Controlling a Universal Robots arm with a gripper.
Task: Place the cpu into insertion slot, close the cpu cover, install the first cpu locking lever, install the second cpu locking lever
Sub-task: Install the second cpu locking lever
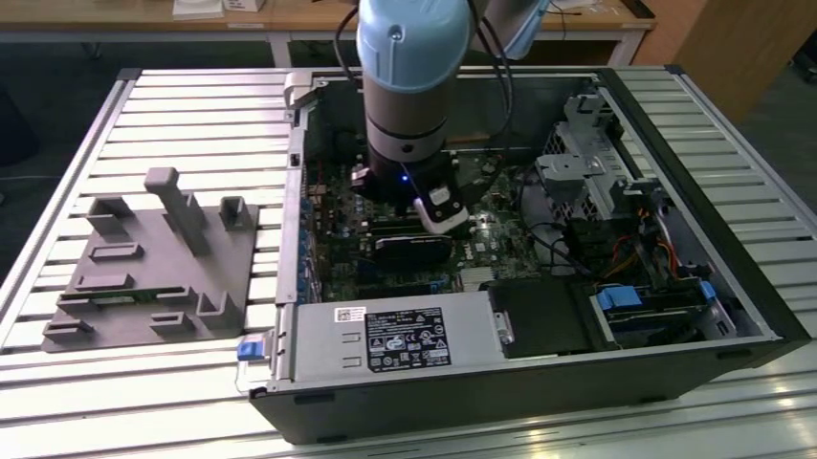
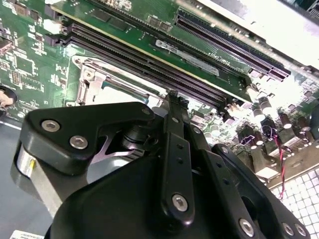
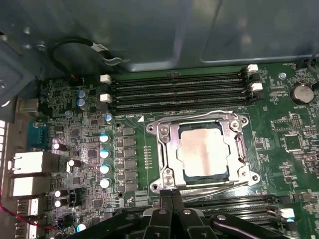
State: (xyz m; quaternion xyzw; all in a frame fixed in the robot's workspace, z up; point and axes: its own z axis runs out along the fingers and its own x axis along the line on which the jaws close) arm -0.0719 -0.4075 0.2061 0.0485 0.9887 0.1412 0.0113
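In the first wrist view the cpu (image 3: 204,152) lies flat in the insertion slot (image 3: 183,155), its dull silver top facing up. The cpu cover (image 3: 167,149) is folded down around it as a silver frame. Thin wire locking levers run along the socket's edges, one (image 3: 199,117) on the memory side and one (image 3: 214,186) on the side nearest my fingers. My gripper (image 3: 172,195) is shut, its two black fingers pressed together, tips just at that nearer lever. The second wrist view shows the gripper (image 2: 173,99) at the socket's edge beside the cover (image 2: 94,82).
My arm (image 1: 406,115) reaches down into the open computer case (image 1: 715,287). Long black memory slots (image 3: 174,92) flank the socket, with capacitors (image 3: 104,152) and a coin battery (image 3: 301,93) nearby. A power supply (image 1: 396,339) sits at the case front. A grey fixture (image 1: 153,263) stands on the slatted table.
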